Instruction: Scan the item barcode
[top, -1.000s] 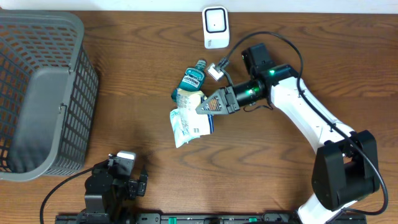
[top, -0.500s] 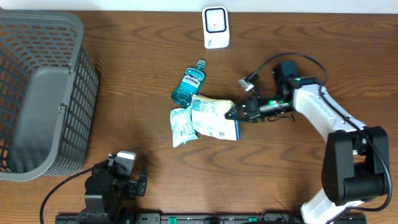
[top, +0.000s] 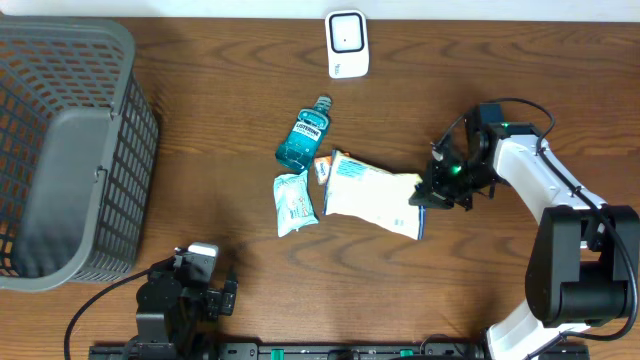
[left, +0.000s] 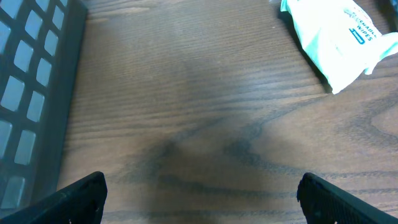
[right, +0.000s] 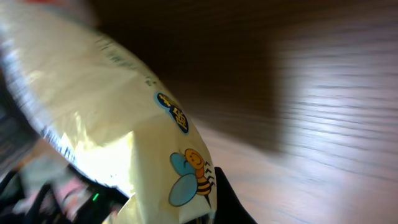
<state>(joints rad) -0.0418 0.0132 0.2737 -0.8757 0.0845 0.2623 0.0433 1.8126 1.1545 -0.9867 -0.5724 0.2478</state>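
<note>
Packet (top: 372, 192) farther right, long axis left-to-right.

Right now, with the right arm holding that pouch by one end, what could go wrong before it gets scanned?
1. The right gripper pinches the pouch only at one edge; the pack may sag or slip when lifted.
2. Its other end lies close to the mouthwash bottle and the wipes packet, so a swing could knock them.
3. No barcode is discernible, so it may reach the scanner facing the wrong way.
</note>
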